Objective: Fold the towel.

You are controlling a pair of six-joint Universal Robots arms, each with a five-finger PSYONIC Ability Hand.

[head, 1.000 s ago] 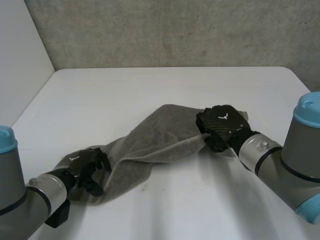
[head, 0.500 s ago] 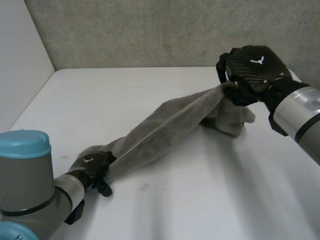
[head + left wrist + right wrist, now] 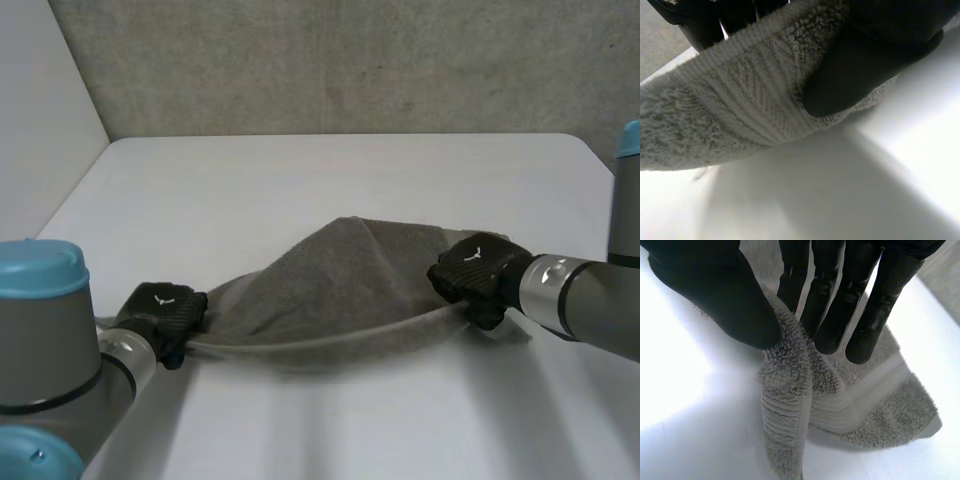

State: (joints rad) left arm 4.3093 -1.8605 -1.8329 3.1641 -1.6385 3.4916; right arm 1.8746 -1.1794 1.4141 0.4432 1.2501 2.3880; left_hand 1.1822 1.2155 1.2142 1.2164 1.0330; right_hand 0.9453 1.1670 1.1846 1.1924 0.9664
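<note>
A grey towel [image 3: 335, 290] lies stretched between my two hands on the white table [image 3: 300, 180], bunched into a low hump with its near edge drawn taut. My left hand [image 3: 163, 312] pinches the towel's left end; in the left wrist view the thumb [image 3: 850, 75] presses the ribbed hem [image 3: 750, 95] against the fingers. My right hand [image 3: 475, 275] holds the right end. In the right wrist view its thumb [image 3: 725, 300] and fingers [image 3: 840, 315] pinch a fold of the towel [image 3: 790, 405], and a loose corner lies on the table beyond the fingertips.
A white wall panel [image 3: 40, 120] stands along the table's left side and a grey concrete wall [image 3: 350, 60] behind its far edge. Bare tabletop lies beyond the towel and in front of it.
My right hand rose high with its end of the towel, then came down nearer me, still above the table. The left hand closed on the left end. The towel now spans sideways, pulled straight.
</note>
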